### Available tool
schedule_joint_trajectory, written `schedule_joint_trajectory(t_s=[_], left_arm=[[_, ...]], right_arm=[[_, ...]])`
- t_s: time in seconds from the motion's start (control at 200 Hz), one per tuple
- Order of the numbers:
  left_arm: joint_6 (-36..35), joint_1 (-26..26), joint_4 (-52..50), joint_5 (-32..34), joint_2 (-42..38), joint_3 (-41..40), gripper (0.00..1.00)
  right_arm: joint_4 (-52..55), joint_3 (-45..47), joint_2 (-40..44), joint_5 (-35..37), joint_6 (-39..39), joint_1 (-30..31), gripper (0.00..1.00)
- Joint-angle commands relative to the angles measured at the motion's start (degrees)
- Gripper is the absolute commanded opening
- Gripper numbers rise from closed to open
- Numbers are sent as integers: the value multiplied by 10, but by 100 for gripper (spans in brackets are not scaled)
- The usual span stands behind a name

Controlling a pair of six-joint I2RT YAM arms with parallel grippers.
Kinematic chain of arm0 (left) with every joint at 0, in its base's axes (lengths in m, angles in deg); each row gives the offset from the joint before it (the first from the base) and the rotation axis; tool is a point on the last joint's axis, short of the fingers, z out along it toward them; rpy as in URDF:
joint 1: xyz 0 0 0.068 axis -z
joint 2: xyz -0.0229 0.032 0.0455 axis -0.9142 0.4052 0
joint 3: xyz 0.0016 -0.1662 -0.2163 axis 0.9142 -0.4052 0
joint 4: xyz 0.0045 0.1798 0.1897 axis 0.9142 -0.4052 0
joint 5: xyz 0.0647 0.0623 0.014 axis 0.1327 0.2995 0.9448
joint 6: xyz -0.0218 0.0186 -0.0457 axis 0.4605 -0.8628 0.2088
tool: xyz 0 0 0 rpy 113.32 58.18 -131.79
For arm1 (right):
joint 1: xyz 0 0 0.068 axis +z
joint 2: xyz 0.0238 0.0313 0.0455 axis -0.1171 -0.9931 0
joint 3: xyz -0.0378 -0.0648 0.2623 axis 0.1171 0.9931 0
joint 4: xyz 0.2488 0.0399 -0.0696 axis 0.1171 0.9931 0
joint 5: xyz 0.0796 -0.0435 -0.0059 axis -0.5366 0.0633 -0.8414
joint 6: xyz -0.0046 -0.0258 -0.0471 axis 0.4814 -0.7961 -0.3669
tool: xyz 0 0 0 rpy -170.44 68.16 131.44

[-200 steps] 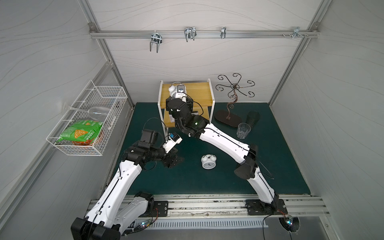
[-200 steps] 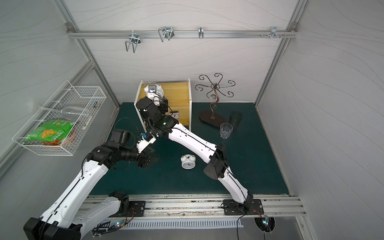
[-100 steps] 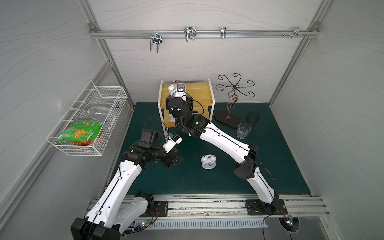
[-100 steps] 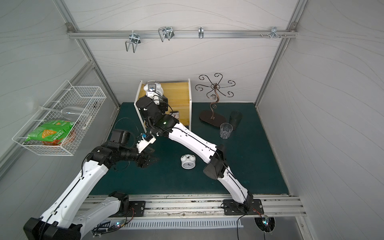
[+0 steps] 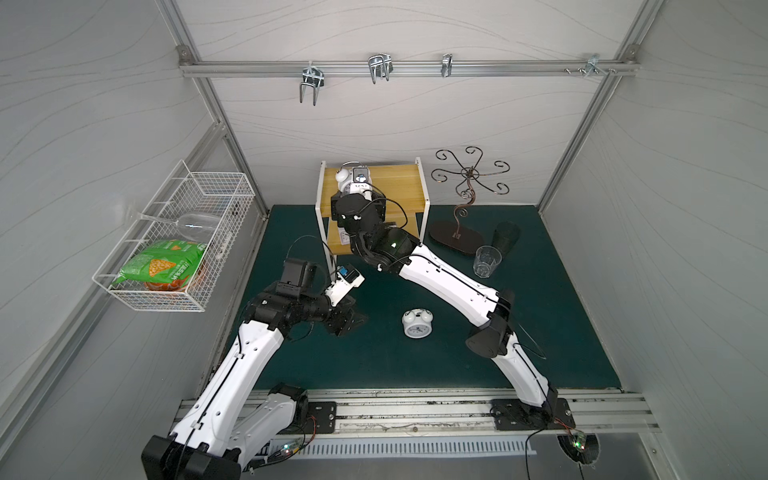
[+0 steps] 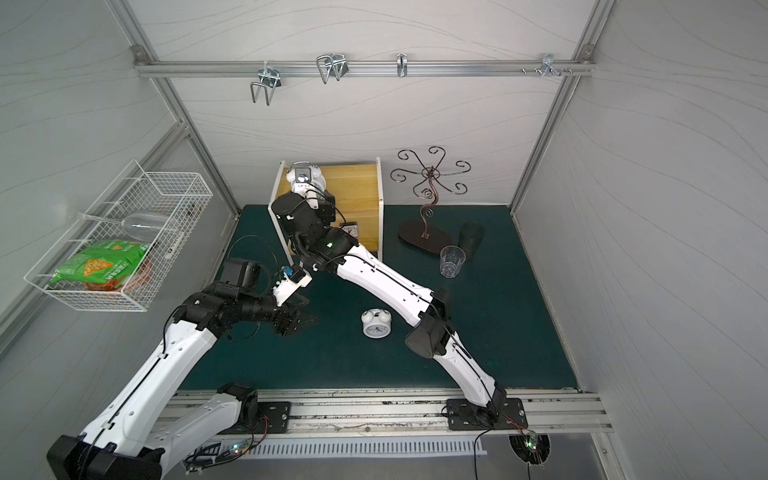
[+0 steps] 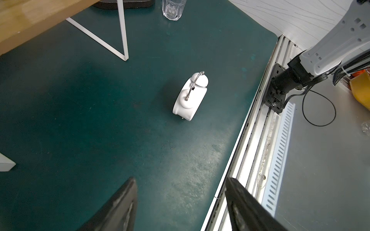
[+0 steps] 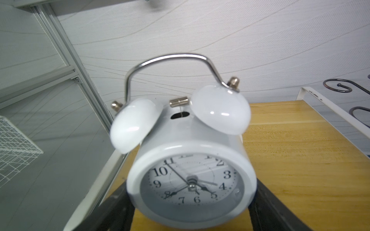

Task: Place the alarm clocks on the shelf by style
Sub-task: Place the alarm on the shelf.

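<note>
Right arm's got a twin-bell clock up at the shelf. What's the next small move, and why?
Probably ease the right gripper straight down: its fingers clamp the twin-bell clock over the top board, and whether its feet touch isn't visible. The second round clock stands on the mat.
</note>
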Motion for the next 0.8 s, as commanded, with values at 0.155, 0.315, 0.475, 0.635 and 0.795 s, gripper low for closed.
schedule_joint_trajectory(t_s=[0.155,0.315,0.475,0.635,0.795], left_arm=[[2,0,24,-9,-3,1,72],[3,0,25,-11,-1,3,72],[4,-1,26,-12,0,3,72],[5,0,25,-12,-1,3,72],[5,0,25,-11,-3,3,72]], right_arm=[[42,-47,-5,-15,23,-11,72],[53,-51,-5,-22,28,-15,71],[55,-51,-6,-24,27,-15,71],[55,-51,-9,-23,29,-15,71],[58,-51,-11,-23,32,-14,73]])
